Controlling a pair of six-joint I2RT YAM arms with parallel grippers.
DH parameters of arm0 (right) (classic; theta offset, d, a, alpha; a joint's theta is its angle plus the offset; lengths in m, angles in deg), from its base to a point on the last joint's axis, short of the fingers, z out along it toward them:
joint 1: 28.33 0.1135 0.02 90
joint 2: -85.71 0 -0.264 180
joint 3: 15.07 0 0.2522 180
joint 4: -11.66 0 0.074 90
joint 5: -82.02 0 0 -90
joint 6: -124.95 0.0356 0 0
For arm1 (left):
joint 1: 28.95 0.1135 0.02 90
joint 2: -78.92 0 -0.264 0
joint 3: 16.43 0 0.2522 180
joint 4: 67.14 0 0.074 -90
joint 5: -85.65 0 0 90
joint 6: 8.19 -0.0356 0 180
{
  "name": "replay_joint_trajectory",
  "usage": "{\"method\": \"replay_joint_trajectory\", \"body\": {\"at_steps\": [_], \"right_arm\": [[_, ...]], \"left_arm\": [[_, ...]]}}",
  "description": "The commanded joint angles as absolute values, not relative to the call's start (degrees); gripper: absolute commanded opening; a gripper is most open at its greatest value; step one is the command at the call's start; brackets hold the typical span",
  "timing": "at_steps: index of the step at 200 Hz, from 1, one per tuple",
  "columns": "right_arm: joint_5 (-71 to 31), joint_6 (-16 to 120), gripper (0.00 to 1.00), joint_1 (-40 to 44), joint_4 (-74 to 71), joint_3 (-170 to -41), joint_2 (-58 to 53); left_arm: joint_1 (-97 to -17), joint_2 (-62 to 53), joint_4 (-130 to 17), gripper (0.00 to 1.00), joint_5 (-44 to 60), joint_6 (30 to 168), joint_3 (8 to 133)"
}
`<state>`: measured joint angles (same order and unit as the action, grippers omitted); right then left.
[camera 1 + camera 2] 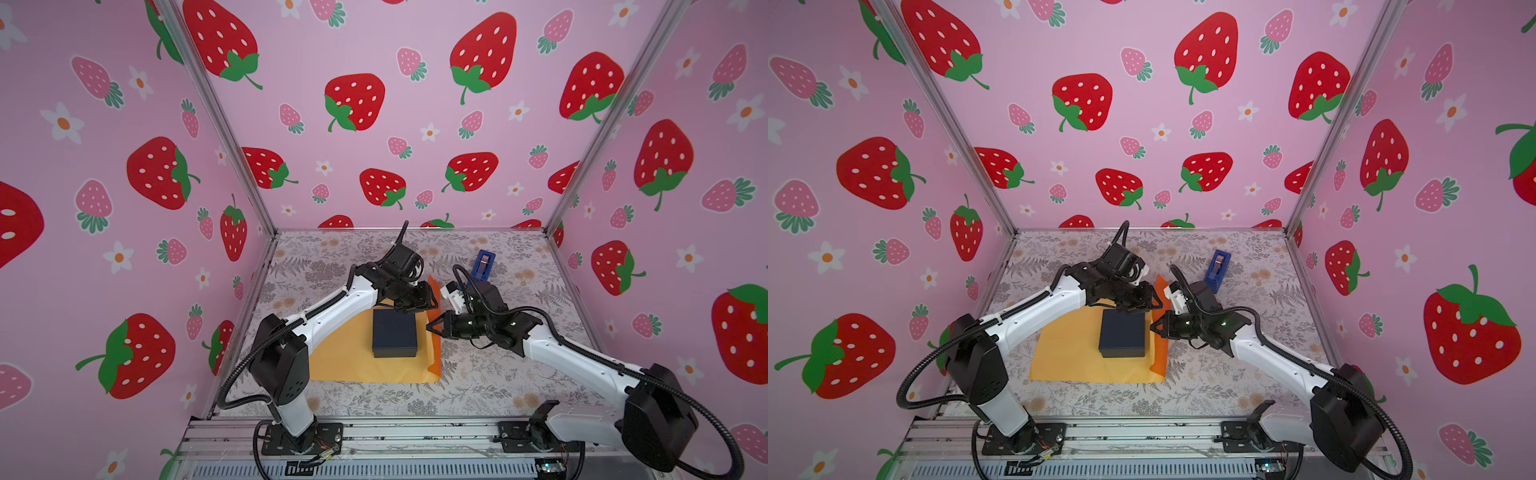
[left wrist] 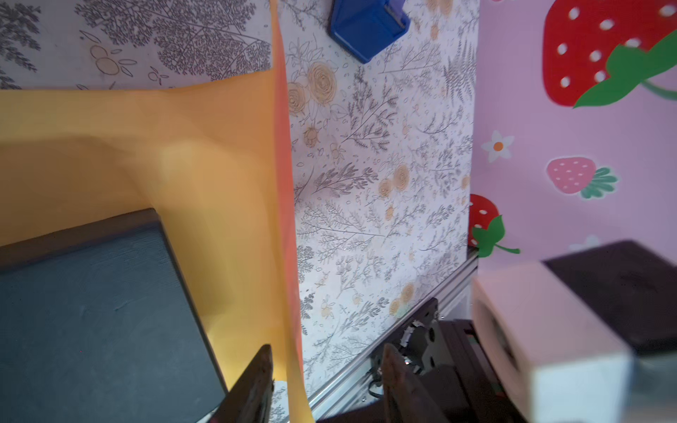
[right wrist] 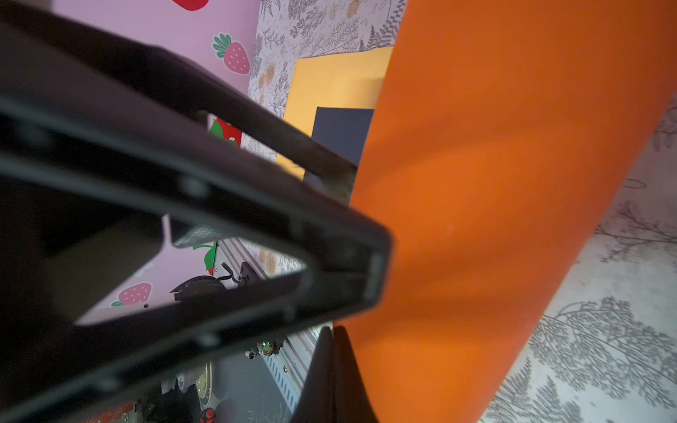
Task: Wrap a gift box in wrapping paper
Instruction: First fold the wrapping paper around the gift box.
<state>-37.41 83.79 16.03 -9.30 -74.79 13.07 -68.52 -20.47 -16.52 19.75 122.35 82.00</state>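
Your right gripper (image 1: 429, 327) is pinching the paper (image 1: 345, 361) by its raised edge, beside the box (image 1: 395, 332) sitting on it — your left gripper (image 2: 328, 353) is straddling that edge, jaws parted.

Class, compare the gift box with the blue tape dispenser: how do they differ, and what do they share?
The gift box is near-black; the tape dispenser is blue. The gift box is squarish; the tape dispenser is narrow. The gift box sits on the wrapping paper; the tape dispenser stands farther back on the floral table covering. Both have straight, boxy edges.
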Motion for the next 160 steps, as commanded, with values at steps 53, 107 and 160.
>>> {"method": "replay_joint_trajectory", "body": {"at_steps": [53, 107, 160], "right_arm": [[-35.5, 85.7, 0.00, 18.1, -7.4, -76.8, 11.7], [-32.0, 83.1, 0.33, 17.4, -13.6, -80.5, 12.7], [-29.6, 81.0, 0.40, 13.8, -16.2, -81.3, 13.1]], "left_arm": [[-69.0, -21.6, -11.7, 0.14, 15.2, 123.3, 84.6], [-68.2, -19.1, -8.2, 0.00, 12.8, 120.2, 84.5], [-63.2, -14.1, -3.4, 0.00, 14.3, 115.3, 78.9]]}}
